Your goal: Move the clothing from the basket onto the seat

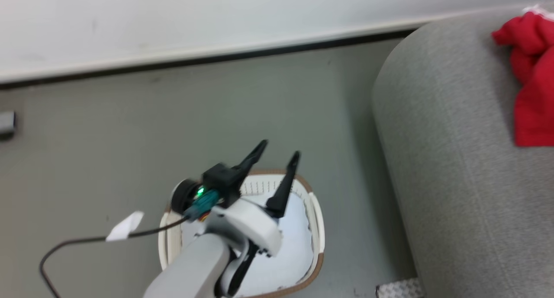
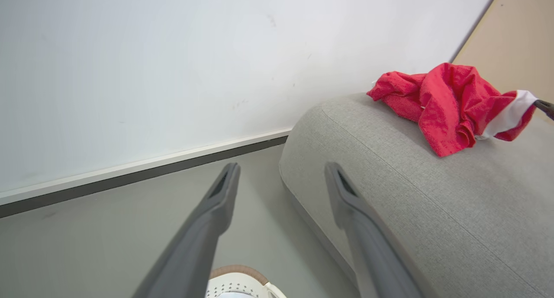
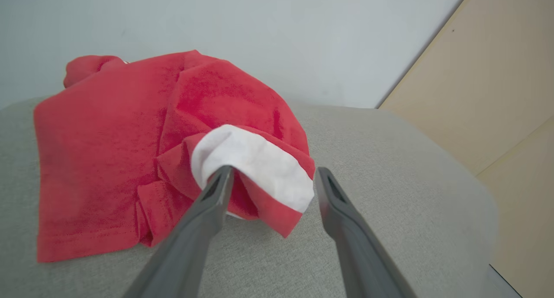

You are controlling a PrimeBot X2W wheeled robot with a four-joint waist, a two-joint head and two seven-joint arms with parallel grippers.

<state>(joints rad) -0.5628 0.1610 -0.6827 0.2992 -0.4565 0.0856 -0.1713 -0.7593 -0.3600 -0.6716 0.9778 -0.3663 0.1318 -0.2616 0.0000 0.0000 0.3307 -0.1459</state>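
Note:
The red clothing [image 1: 534, 107] lies crumpled on top of the light-grey seat [image 1: 454, 181], at the head view's right edge. In the right wrist view my right gripper [image 3: 273, 171] stands open just over the seat [image 3: 389, 159]. A white-panelled fold of the clothing [image 3: 108, 151] drapes over its left fingertip [image 3: 218, 185]. My left gripper [image 1: 280, 148] hangs open and empty above the off-white basket [image 1: 318, 229], which holds a pale white pad. The left wrist view shows my left gripper [image 2: 281, 166], the basket rim [image 2: 242, 285], the seat [image 2: 433, 211] and the clothing [image 2: 450, 103].
The grey floor [image 1: 216, 116] runs between the basket and a white wall with a dark baseboard [image 1: 194, 58]. A black cable with a white tag [image 1: 125, 224] trails from my left wrist. A beige panel [image 3: 497, 81] stands behind the seat.

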